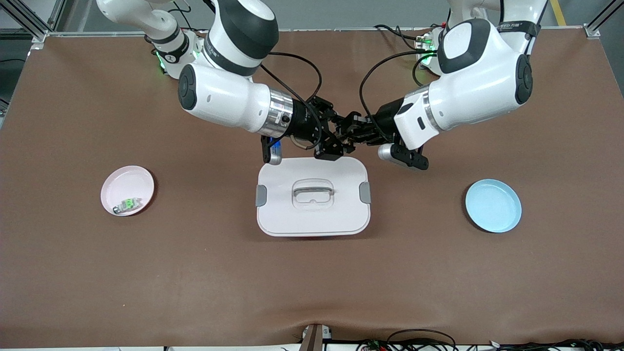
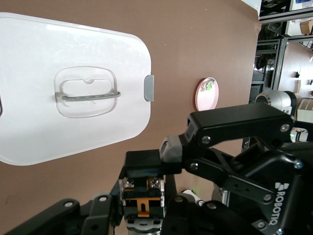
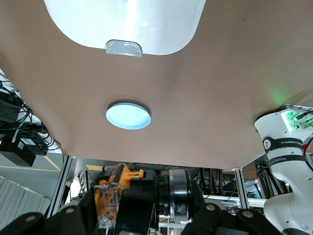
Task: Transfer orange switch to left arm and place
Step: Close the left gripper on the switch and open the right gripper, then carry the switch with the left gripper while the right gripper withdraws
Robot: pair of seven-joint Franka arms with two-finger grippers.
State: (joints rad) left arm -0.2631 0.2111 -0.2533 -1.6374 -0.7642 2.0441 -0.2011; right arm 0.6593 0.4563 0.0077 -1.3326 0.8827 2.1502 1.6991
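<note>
Pink plate (image 1: 126, 176): sits toward the right arm's end of the worktop (image 1: 195, 273). It carries only the green-and-grey component (image 1: 127, 204), which is not the part to move.
Right claw (image 1: 339, 131): up in the air by the long edge of the box, tip to tip with the other claw. It looks clenched on the orange switch, which shows between its knuckles in the right wrist view.
Orange switch (image 3: 115, 188): aloft at the meeting point of the two claws, touching neither plate nor box.
Box (image 1: 312, 222): white, lid on, in the middle of the worktop between the two plates. Whether the claws hang over its lid or over bare worktop beside it cannot be told.
Left claw (image 1: 358, 132): facing the right claw at the same height, with the switch directly before it in the left wrist view. It is clenched on the switch.
Step in hand: the mid-air handover, about halfway through the task by my reckoning.
Doing it well: the right claw should let go only once the left claw has the small body squarely, since so tiny a part would slip easily. Both arms should hold steady and stay well above the lid.
Blue plate (image 1: 493, 207): bare, toward the left arm's end and the likely goal. The carry there should keep clear of the box.
</note>
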